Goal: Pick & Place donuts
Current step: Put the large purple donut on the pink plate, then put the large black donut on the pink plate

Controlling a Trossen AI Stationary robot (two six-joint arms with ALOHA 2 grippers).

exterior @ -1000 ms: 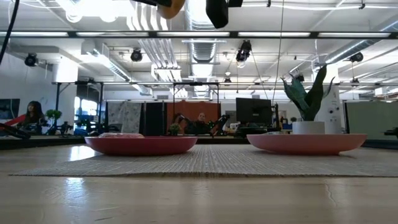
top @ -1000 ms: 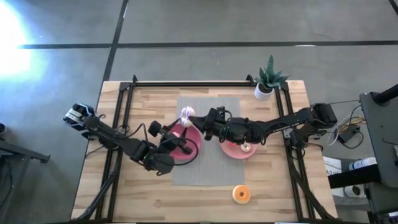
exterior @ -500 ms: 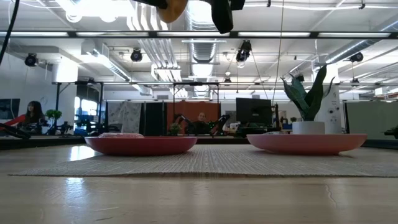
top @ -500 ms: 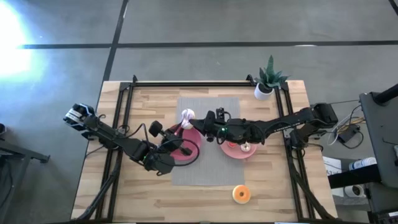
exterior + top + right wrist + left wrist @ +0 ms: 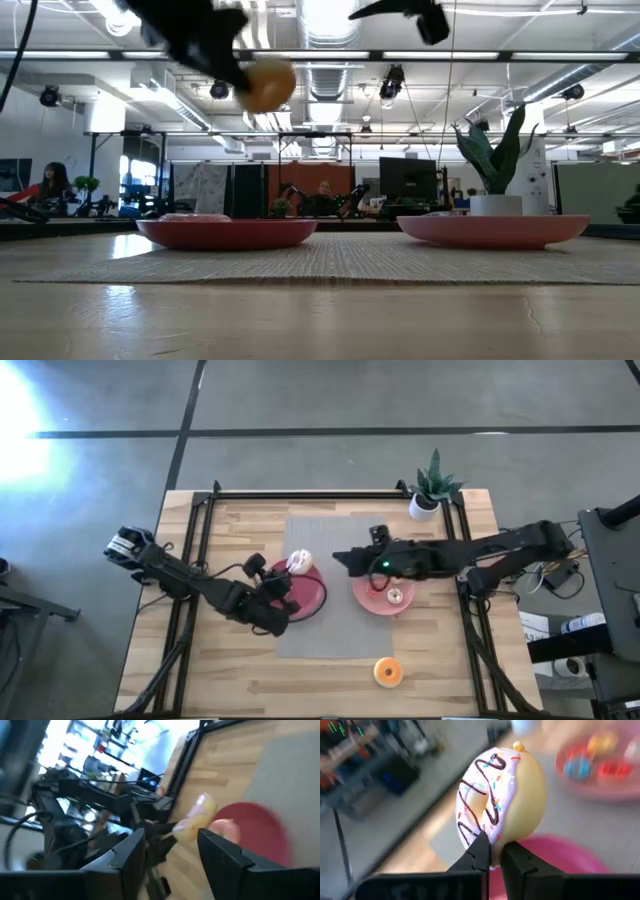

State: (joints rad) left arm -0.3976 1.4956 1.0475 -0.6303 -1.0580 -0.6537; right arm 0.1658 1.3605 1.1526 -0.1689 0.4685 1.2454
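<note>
A donut (image 5: 502,795) with pale pink icing, chocolate drizzle and a tan body is held in the air by my left gripper (image 5: 495,857), over the far rim of the left pink plate (image 5: 310,600). It also shows in the high view (image 5: 298,561) and the low view (image 5: 265,85). My right gripper (image 5: 340,558) is open and empty, between the two plates and above them. The right pink plate (image 5: 362,598) holds several small donuts (image 5: 592,757). An orange donut (image 5: 387,671) lies flat on the wood near the front edge. My left gripper pinches the donut's ring at its edge nearest the gripper (image 5: 492,837) between its two fingertips, one on the iced face and one on the plain side. The fingers come slanting from the table's left and near side. The donut stands on edge beyond the fingertips, lifted clear of the plate.
A grey mat (image 5: 335,640) lies under both plates. A potted plant (image 5: 432,490) stands at the far right corner. Black frame rails (image 5: 200,510) run along the table's sides and far edge. Bare wood lies at the near left.
My right gripper has drawn back from the donut toward the table's right edge. My left gripper has come down and a little toward the near edge with the donut, which stays lifted clear above the left plate.
</note>
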